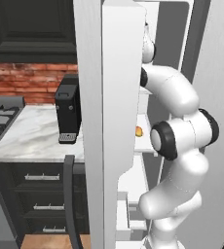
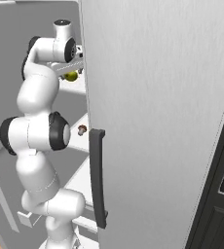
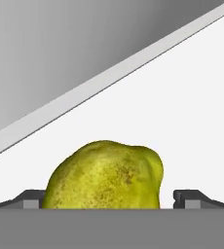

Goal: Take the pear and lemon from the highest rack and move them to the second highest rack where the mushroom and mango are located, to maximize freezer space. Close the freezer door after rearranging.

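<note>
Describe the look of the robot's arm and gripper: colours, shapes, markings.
The arm is glossy white, built of rounded, bulbous segments joined by black ring-shaped joints with white end caps. The gripper has two small dark-grey, blocky finger tips. No cables or markings show.

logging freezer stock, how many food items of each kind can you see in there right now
pear: 1
mushroom: 1
mango: 1
total: 3
</note>
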### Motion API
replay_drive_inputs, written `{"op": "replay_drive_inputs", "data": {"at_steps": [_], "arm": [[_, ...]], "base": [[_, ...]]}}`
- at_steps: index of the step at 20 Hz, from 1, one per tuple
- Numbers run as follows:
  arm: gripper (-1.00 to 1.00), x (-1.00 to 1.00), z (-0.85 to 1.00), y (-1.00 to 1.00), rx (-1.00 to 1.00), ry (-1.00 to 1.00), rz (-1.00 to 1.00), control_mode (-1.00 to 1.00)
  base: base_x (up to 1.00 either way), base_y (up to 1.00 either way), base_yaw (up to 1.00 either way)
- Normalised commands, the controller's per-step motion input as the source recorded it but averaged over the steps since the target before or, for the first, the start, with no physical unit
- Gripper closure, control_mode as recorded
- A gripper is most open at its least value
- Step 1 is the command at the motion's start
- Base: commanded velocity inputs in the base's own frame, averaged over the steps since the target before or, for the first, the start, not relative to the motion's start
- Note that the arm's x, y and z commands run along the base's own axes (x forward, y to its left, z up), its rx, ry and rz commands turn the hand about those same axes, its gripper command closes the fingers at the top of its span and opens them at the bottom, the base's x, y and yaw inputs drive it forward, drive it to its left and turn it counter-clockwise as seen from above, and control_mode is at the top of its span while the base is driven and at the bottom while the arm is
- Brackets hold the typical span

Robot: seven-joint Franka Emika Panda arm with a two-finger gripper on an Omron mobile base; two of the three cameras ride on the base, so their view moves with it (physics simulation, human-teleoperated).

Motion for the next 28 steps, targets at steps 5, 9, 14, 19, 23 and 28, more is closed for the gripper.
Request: {"op": "replay_drive_inputs", "data": {"at_steps": [5, 9, 14, 19, 23, 28], "arm": [[-1.0, 0.48, 0.0, 0.0, 0.0, 0.0, -0.01, -1.0], [-1.0, 0.21, -0.12, 0.0, 0.0, 0.0, 0.0, -1.0], [-1.0, 0.0, -0.2, -0.06, 0.0, 0.0, 0.0, -1.0], [-1.0, -0.16, -0.13, -0.34, 0.05, 0.0, 0.0, -1.0], [-1.0, -0.08, -0.22, -0.16, 0.01, 0.0, 0.0, -1.0], [-1.0, 0.0, -0.32, 0.02, 0.0, 0.0, 0.0, -1.0]], "base": [[0.0, 0.0, 0.0], [0.0, 0.0, 0.0], [0.0, 0.0, 0.0], [0.0, 0.0, 0.0], [0.0, 0.0, 0.0], [0.0, 0.0, 0.0]]}}
